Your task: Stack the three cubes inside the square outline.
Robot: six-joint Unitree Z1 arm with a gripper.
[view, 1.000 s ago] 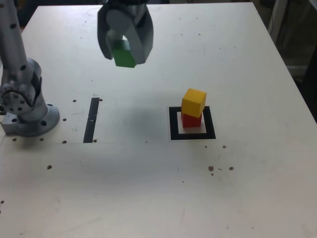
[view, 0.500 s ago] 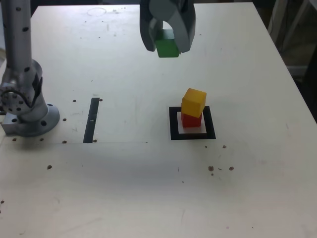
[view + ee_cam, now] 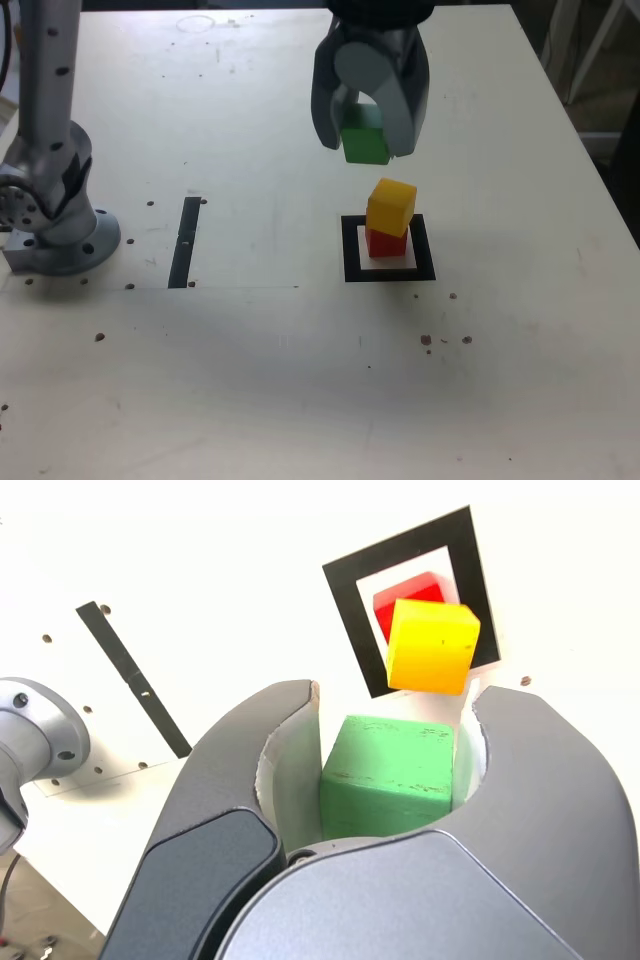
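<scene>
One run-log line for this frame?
gripper: shut on green cube | above yellow cube on red cube | in square outline

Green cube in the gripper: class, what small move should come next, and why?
Probably shift the gripper toward the exterior view's right and nearer the camera, until the green cube hangs squarely over the yellow cube. It is held off to the side, while yellow already sits on the red cube inside the square outline.
</scene>
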